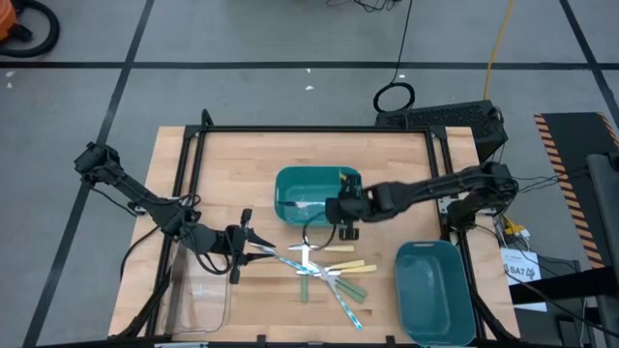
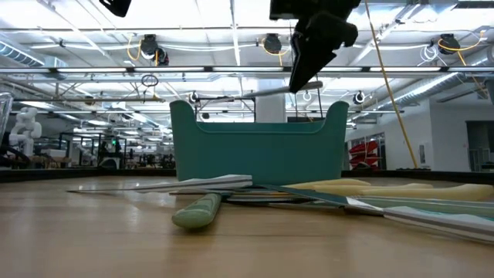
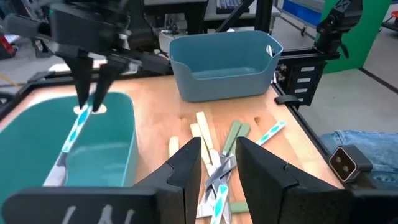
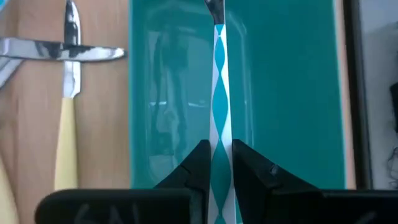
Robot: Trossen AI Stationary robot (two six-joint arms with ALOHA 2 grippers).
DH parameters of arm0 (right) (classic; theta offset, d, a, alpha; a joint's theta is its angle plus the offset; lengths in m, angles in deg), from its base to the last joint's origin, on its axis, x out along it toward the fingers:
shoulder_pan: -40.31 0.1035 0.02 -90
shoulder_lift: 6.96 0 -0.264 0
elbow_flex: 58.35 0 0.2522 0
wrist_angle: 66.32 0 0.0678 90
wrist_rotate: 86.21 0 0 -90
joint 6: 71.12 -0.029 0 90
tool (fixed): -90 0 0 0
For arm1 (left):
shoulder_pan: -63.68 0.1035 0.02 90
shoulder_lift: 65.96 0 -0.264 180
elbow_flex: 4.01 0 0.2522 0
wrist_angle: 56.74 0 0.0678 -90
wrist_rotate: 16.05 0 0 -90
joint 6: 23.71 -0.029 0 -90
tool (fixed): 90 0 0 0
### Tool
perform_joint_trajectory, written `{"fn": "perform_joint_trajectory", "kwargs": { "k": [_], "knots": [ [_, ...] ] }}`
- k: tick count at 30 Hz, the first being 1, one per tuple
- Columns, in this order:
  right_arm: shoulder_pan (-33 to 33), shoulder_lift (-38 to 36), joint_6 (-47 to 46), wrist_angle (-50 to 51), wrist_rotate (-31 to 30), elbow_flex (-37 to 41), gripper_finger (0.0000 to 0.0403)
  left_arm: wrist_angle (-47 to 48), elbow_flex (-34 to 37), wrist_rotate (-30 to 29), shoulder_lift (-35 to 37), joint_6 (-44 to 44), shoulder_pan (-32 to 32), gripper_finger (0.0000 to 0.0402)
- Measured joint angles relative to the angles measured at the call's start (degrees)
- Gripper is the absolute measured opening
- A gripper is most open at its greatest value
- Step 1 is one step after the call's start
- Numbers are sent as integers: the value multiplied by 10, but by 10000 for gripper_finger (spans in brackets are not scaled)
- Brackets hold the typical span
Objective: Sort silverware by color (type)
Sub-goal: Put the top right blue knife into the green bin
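A: Two teal bins are on the table, and much of the cutlery is hard to read. In the high view the pile of silverware (image 1: 324, 274) is a crossing heap, so I cannot count the pieces or say which lies on top.

B: And from the low view?

A: There only the near green-handled piece (image 2: 197, 210) is clear. The others are flat shapes behind it, and the far bin (image 2: 258, 147) hides what is inside it.

B: What does the right gripper (image 1: 340, 209) hold?

A: A slim piece with a blue and white pattern on its handle (image 4: 221, 99). The two fingers are closed tight on the handle, one on each side. The metal head goes out of the picture in the right wrist view, so I cannot say if it is a fork or a spoon.

B: Where is it relative to the bin?

A: It hangs over the inside of the middle bin (image 1: 290, 184), above the teal floor. In the left wrist view the patterned piece (image 3: 78, 127) slopes down into that bin from the fingers.

B: And the left gripper (image 1: 242, 246)?

A: It is high over the table, just beside the pile, with its fingers apart by a narrow gap and holding nothing. The pile shows beyond the fingertips. The second bin (image 1: 433, 290) stands at the right near corner.
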Motion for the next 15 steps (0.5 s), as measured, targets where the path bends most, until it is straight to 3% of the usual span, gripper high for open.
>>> {"fn": "perform_joint_trajectory", "kwargs": {
  "k": [5, 15],
  "knots": [
    [-42, 4, 17, 0, 42, 0, 42, 4, 0, 0, 0, 18, 0, 108],
    [-61, 16, 23, 0, 46, 25, 42, 6, 0, 0, 0, 30, 0, 108]
  ]
}}
